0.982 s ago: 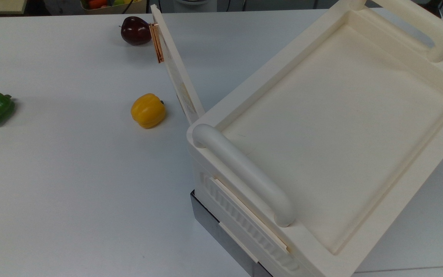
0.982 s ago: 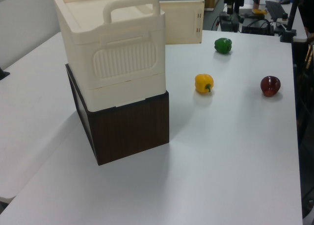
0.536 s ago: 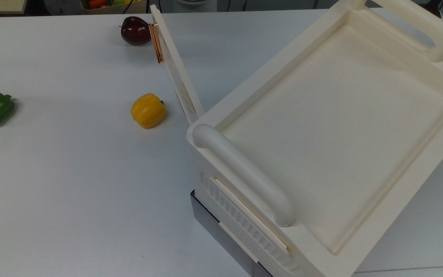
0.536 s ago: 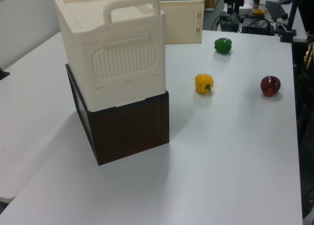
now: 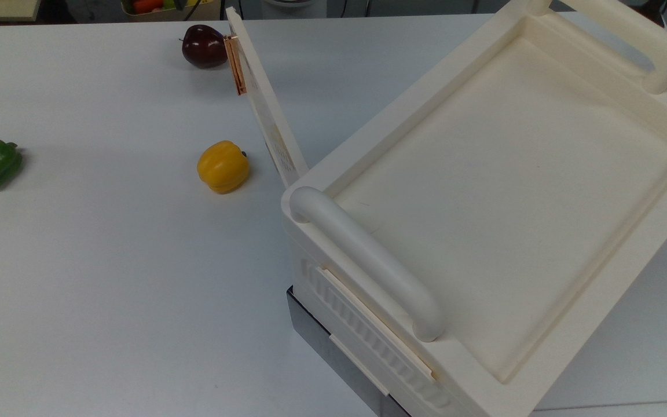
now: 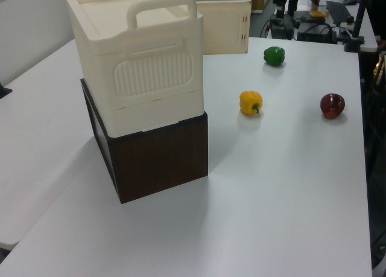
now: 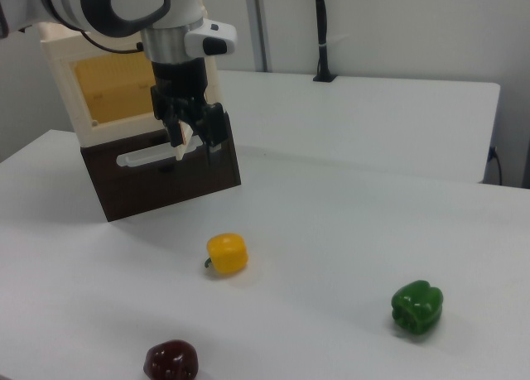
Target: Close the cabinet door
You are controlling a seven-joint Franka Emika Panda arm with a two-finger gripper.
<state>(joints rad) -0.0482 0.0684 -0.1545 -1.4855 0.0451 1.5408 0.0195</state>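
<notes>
Standing ajar, door (image 5: 264, 110) swung out from cabinet (image 5: 501, 191); end effector (image 7: 197, 136) at door's edge, fingers spread, gripping nothing. Door edge-on, hidden behind it, right view.

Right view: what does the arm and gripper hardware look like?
The arm is glossy white with rounded housings and a large dark grey round joint cap. Below a metallic wrist ring sits a white hand body with a small dark marking. The gripper is black, with two black fingers. A thin dark cable runs along the arm's underside.
</notes>
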